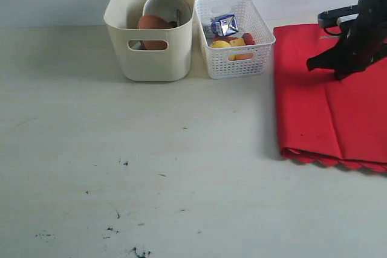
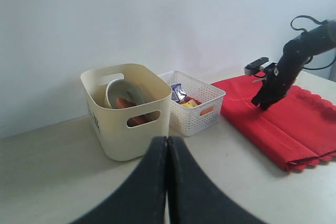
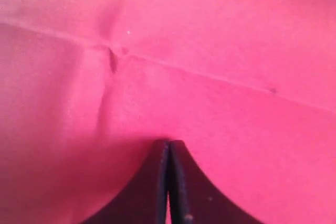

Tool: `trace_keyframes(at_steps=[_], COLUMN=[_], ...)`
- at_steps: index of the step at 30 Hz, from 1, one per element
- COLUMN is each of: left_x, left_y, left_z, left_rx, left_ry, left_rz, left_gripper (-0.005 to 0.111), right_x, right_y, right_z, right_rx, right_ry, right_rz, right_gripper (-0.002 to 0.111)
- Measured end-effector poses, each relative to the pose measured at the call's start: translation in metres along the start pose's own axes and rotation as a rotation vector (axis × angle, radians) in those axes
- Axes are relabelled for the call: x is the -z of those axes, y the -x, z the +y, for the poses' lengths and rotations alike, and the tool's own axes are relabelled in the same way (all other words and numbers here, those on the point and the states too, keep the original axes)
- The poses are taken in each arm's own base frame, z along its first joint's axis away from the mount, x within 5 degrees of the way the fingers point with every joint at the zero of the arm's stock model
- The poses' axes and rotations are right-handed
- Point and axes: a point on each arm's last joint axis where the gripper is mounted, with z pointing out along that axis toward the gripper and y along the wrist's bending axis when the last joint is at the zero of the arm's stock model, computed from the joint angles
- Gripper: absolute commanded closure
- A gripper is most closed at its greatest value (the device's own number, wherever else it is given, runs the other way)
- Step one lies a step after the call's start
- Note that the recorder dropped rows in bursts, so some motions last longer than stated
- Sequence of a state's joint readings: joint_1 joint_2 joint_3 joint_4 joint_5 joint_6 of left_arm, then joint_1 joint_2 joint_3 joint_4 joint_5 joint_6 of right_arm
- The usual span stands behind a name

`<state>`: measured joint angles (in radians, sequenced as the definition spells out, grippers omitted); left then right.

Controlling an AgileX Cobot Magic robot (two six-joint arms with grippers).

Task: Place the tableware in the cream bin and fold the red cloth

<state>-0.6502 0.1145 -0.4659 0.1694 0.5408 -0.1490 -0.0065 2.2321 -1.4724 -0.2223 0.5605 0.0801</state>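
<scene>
Black scuffs mark the near counter (image 1: 151,167). To the right the red cloth (image 1: 314,113) lies folded, its scalloped edge nearest. The right end effector (image 3: 169,145) hangs close over it, pinched closed on nothing. The left end effector (image 2: 167,140) is closed too, and empty. Farther back, the cream bin (image 1: 151,58) holds the white bowl (image 1: 166,5) and brown plate (image 1: 154,23), with 1 white lattice basket (image 1: 239,58) just beside it.

The left pincer (image 2: 167,140) and right pincer (image 3: 169,142) are matte black, with broad fingers tapering to narrow tips. The right arm (image 2: 292,53) is black, with a thin looping cable (image 2: 300,17) and a small dark box (image 2: 255,67).
</scene>
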Motion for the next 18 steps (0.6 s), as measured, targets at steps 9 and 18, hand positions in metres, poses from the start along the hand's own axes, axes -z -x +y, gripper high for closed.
trace_keyframes(at_steps=[9, 18], left_x=[0.003, 0.003], left_y=[0.000, 0.000], left_z=[0.000, 0.000], left_rx=[0.001, 0.001], left_ry=[0.000, 0.000], left_rz=[-0.015, -0.015], left_gripper=[0.107, 0.107], right_x=[0.000, 0.039], right_y=[0.023, 0.030], right_z=[0.011, -0.004], right_rx=[-0.030, -0.113], right_ry=[0.144, 0.127], right_rz=[-0.004, -0.009], right_gripper=[0.108, 0.108])
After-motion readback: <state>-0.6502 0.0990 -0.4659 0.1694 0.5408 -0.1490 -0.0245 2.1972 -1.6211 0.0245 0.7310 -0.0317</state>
